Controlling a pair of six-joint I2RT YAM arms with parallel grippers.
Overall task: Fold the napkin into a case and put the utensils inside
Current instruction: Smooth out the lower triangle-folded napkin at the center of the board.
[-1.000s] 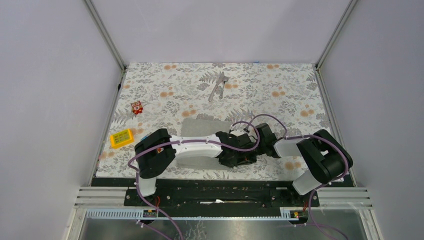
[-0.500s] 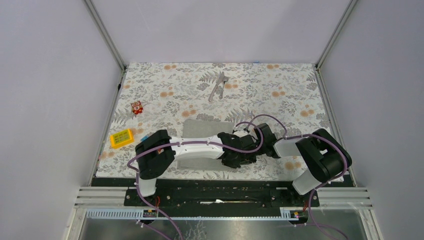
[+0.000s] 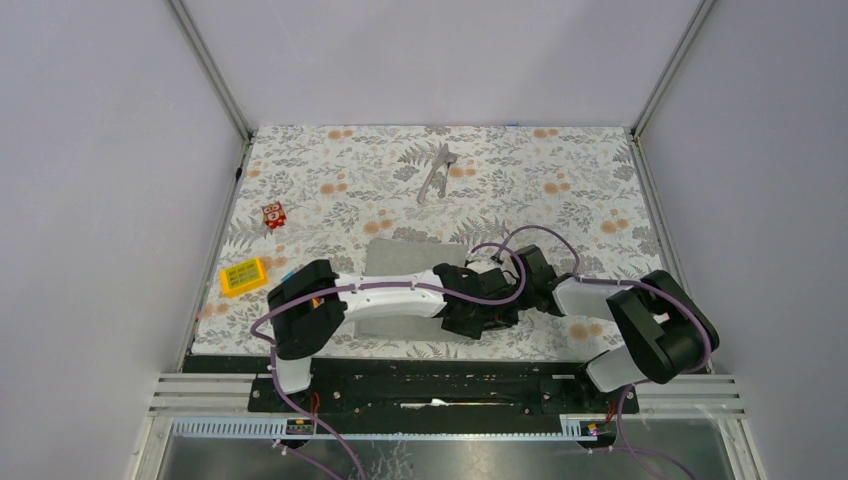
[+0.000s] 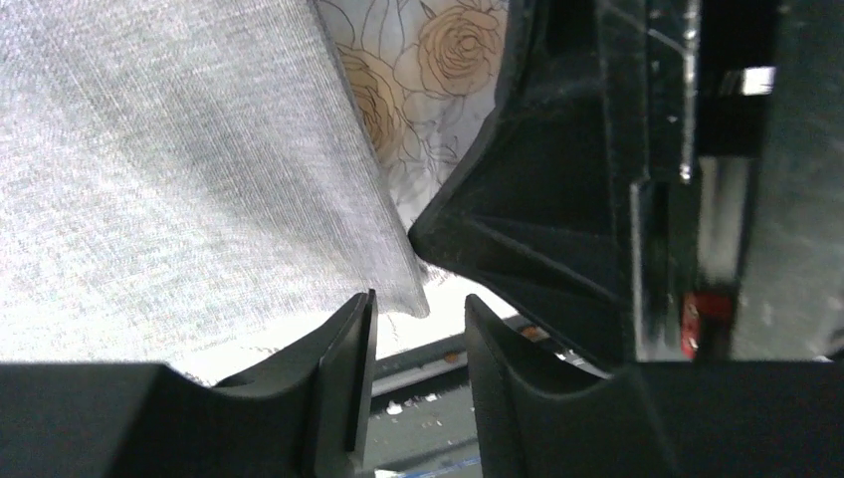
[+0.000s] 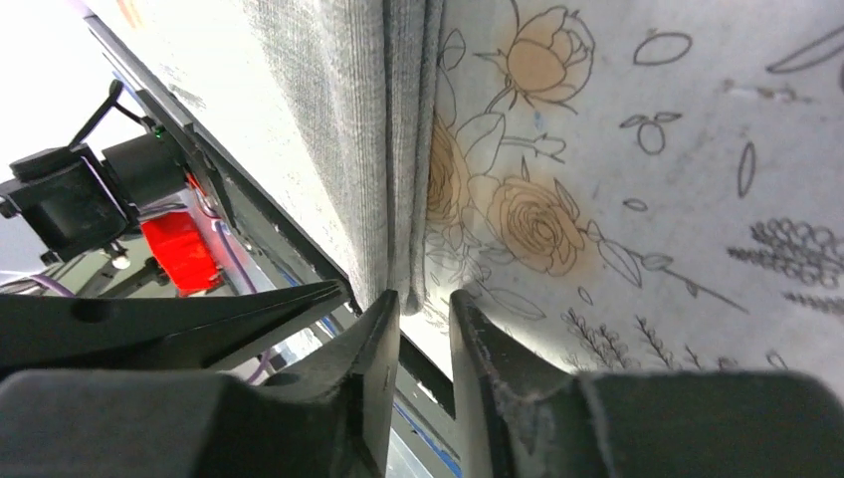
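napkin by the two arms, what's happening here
Both arms are at the near right corner of the grey napkin, which is already partly folded. The left gripper and right gripper each have jaws slightly apart at its edge, not clamping it. The utensils lie untouched at the far side, not yet tucked in.

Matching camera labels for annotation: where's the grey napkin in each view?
Top external: napkin lies at centre, toward the near edge of the floral tablecloth.
Left wrist: it fills the upper left, its corner ending just above the jaws.
Right wrist: its folded edge runs from the top, left of centre, down to the jaws.
Shared landmark: the floral tablecloth, right of the napkin in both wrist views.
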